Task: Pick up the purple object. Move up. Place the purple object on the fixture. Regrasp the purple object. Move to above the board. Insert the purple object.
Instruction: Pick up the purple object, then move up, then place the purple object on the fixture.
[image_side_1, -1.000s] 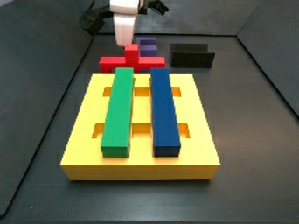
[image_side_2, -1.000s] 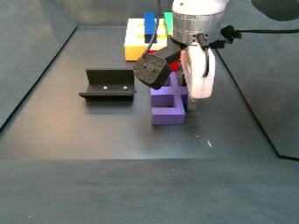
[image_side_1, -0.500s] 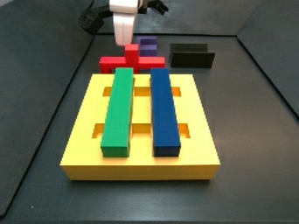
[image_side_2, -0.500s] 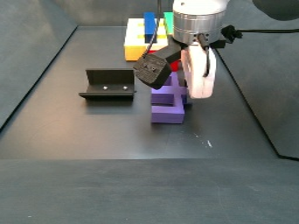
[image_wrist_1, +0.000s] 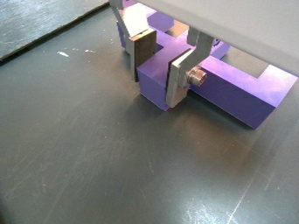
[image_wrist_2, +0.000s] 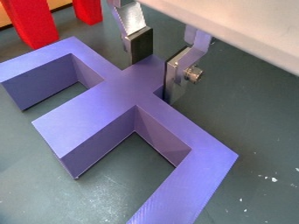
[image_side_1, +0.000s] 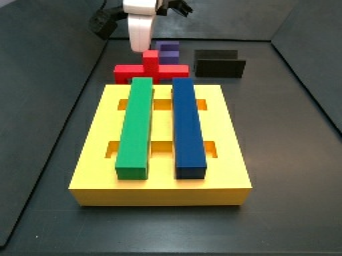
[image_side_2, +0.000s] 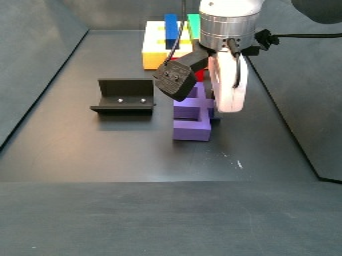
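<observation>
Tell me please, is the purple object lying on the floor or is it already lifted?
Lying on the floor. In a side view the purple object rests flat on the dark floor. In both wrist views the gripper straddles its centre post, fingers either side.

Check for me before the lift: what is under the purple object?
Only the dark floor shows around the purple object; its underside is hidden. The gripper straddles its centre post.

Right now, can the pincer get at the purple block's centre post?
Probably yes. In both wrist views the pincer already straddles the centre post of the purple block, one finger on each side, closed on it. The red cross-shaped block sits clear, behind it.
</observation>
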